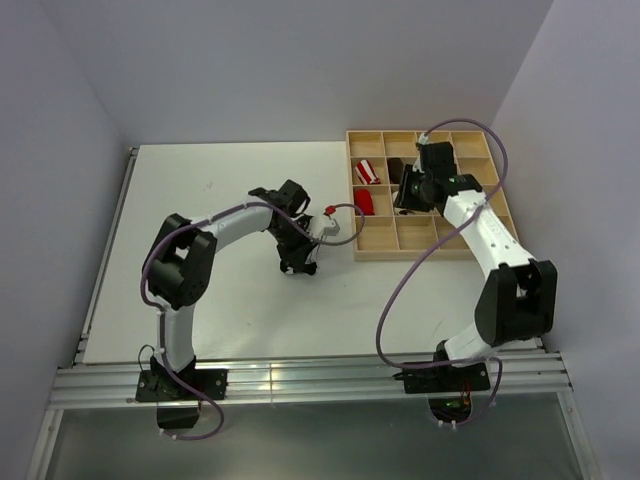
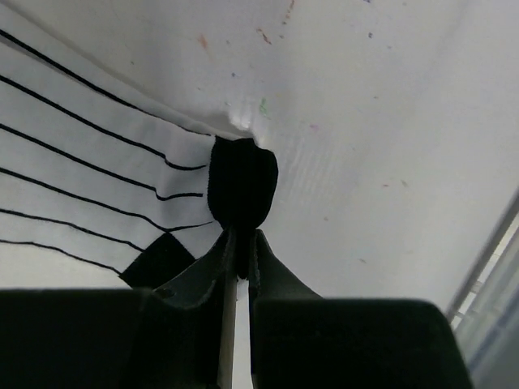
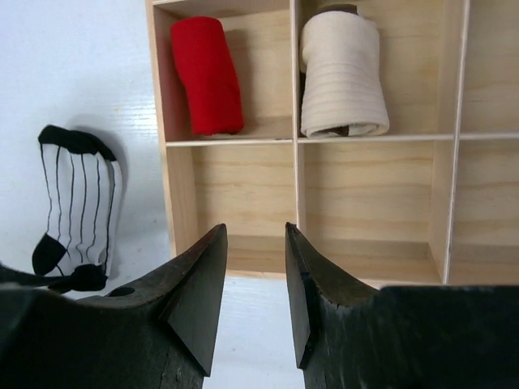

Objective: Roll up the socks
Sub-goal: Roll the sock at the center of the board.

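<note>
The white sock with thin black stripes (image 2: 89, 186) lies flat on the table left of the wooden tray; it also shows in the right wrist view (image 3: 81, 198) and the top view (image 1: 337, 229). My left gripper (image 2: 242, 237) is shut on its black toe (image 2: 243, 182); in the top view it (image 1: 300, 258) is low over the table. A cream roll with brown edges (image 3: 340, 77) lies in a tray compartment. My right gripper (image 3: 255, 243) is open and empty above the tray, as the top view (image 1: 407, 197) shows.
The wooden tray (image 1: 420, 254) of square compartments stands at the back right; its dividers (image 3: 296, 146) fill the right wrist view. A red roll (image 3: 207, 77) lies beside the cream one. A red-and-white striped bundle (image 1: 368, 170) is in a far-left compartment.
</note>
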Available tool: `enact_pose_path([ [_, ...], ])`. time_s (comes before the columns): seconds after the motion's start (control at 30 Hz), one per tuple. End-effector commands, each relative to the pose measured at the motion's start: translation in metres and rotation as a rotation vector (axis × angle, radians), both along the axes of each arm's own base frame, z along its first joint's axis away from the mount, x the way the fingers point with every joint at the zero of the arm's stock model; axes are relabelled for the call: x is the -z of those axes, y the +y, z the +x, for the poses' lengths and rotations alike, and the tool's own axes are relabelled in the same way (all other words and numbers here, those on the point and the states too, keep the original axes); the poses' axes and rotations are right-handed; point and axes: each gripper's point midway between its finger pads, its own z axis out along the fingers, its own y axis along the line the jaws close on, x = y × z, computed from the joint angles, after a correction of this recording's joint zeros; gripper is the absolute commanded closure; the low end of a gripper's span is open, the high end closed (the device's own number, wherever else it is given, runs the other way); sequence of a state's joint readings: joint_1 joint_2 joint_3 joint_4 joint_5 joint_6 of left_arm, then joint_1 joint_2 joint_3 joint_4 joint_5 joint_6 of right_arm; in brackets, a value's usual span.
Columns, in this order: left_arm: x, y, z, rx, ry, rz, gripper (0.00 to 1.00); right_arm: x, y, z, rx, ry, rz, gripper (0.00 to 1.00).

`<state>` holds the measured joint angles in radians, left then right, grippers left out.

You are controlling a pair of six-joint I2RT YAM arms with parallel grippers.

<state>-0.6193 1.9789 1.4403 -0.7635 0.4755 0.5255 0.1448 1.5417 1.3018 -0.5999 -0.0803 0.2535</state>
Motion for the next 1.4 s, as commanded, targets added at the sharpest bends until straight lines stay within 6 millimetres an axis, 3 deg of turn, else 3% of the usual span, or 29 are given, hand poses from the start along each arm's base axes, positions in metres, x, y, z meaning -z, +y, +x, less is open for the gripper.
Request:
enact_pose_path([
  [0.0, -0.011, 0.008, -0.030, -0.050, 0.261, 0.028, 1.00, -0.037, 0.010, 0.002, -0.008, -0.171, 0.044, 0.58],
  [0.03, -0.015, 0.008, -0.027, -0.056, 0.278, 0.023, 1.00, -0.030, 0.012, -0.005, -0.016, -0.163, 0.048, 0.58],
  [0.07, -0.017, 0.011, -0.036, -0.054, 0.338, 0.033, 1.00, -0.043, 0.014, -0.007, -0.024, -0.220, 0.056, 0.59],
  [0.1, -0.014, 0.013, -0.036, -0.068, 0.375, 0.038, 1.00, -0.034, 0.018, -0.015, -0.034, -0.214, 0.048, 0.59],
  [0.17, -0.022, 0.013, -0.043, -0.072, 0.453, 0.022, 1.00, -0.042, 0.027, -0.021, -0.051, -0.274, 0.052, 0.60],
  [0.23, -0.018, 0.014, -0.044, -0.072, 0.512, 0.012, 1.00, -0.046, 0.042, -0.038, -0.085, -0.331, 0.045, 0.60],
  [0.27, -0.020, 0.016, -0.047, -0.061, 0.548, 0.018, 1.00, -0.063, 0.051, -0.044, -0.112, -0.406, 0.068, 0.60],
  [0.3, -0.020, 0.017, -0.046, -0.063, 0.567, 0.013, 1.00, -0.052, 0.066, -0.057, -0.165, -0.402, 0.077, 0.60],
  [0.37, -0.019, 0.015, -0.044, -0.077, 0.613, 0.001, 1.00, -0.060, 0.085, -0.066, -0.228, -0.465, 0.127, 0.58],
  [0.4, -0.019, 0.018, -0.044, -0.087, 0.637, 0.002, 1.00, -0.052, 0.097, -0.079, -0.280, -0.466, 0.149, 0.58],
  [0.47, -0.012, 0.022, -0.042, -0.110, 0.659, 0.017, 1.00, -0.055, 0.119, -0.089, -0.374, -0.513, 0.196, 0.57],
  [0.5, -0.009, 0.024, -0.042, -0.113, 0.664, 0.024, 1.00, -0.043, 0.127, -0.098, -0.419, -0.498, 0.207, 0.57],
  [0.57, -0.001, 0.025, -0.043, -0.126, 0.694, 0.031, 1.00, -0.043, 0.159, -0.112, -0.531, -0.531, 0.252, 0.57],
  [0.7, 0.004, 0.028, -0.039, -0.143, 0.713, 0.020, 1.00, -0.009, 0.199, -0.133, -0.677, -0.504, 0.269, 0.57],
  [0.83, 0.008, 0.031, -0.042, -0.151, 0.736, 0.023, 1.00, 0.010, 0.228, -0.133, -0.757, -0.490, 0.285, 0.55],
  [0.87, 0.008, 0.031, -0.044, -0.154, 0.743, 0.028, 1.00, 0.023, 0.237, -0.136, -0.781, -0.460, 0.276, 0.55],
  [1.1, 0.009, 0.036, -0.047, -0.158, 0.749, 0.038, 1.00, 0.051, 0.278, -0.139, -0.885, -0.408, 0.237, 0.57],
  [1.23, 0.010, 0.037, -0.048, -0.162, 0.756, 0.037, 1.00, 0.067, 0.292, -0.144, -0.932, -0.378, 0.198, 0.59],
  [1.37, 0.010, 0.038, -0.049, -0.161, 0.753, 0.047, 1.00, 0.082, 0.290, -0.140, -0.929, -0.360, 0.151, 0.60],
])
